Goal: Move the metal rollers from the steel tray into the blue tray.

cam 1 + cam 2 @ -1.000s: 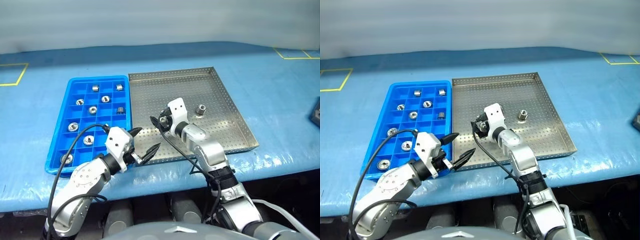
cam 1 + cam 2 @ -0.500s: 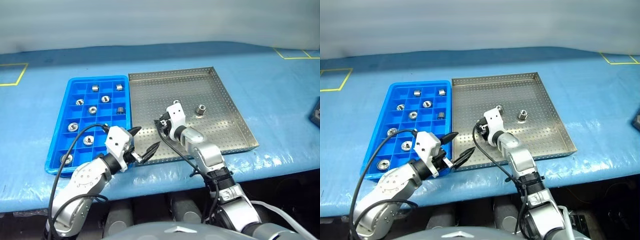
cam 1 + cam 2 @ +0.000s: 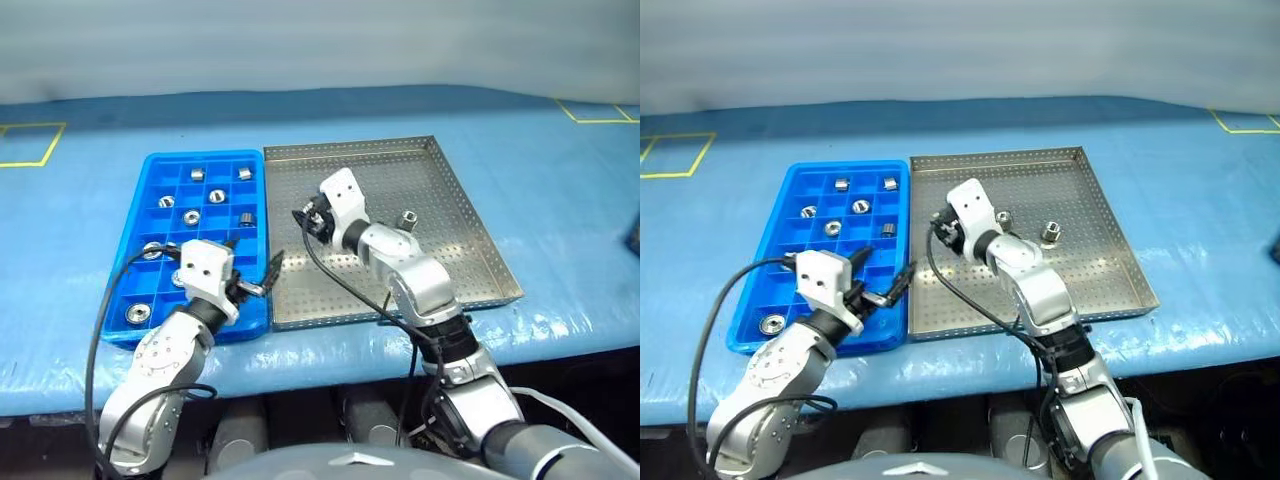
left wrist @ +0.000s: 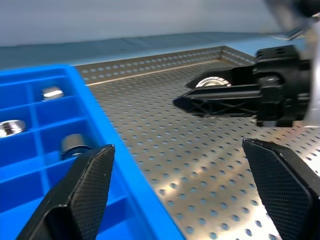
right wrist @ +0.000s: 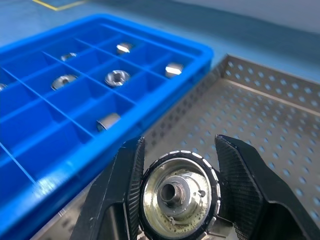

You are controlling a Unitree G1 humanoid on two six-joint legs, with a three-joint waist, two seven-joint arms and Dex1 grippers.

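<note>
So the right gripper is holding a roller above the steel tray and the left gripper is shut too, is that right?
Not quite. The right gripper is shut on a roller above the steel tray, but the left gripper is open: the left wrist view shows its two fingers standing wide apart with nothing between them.

left claw [image 4: 177, 185] spread, right claw [image 5: 179, 187] clamped (apparently raised)
</note>
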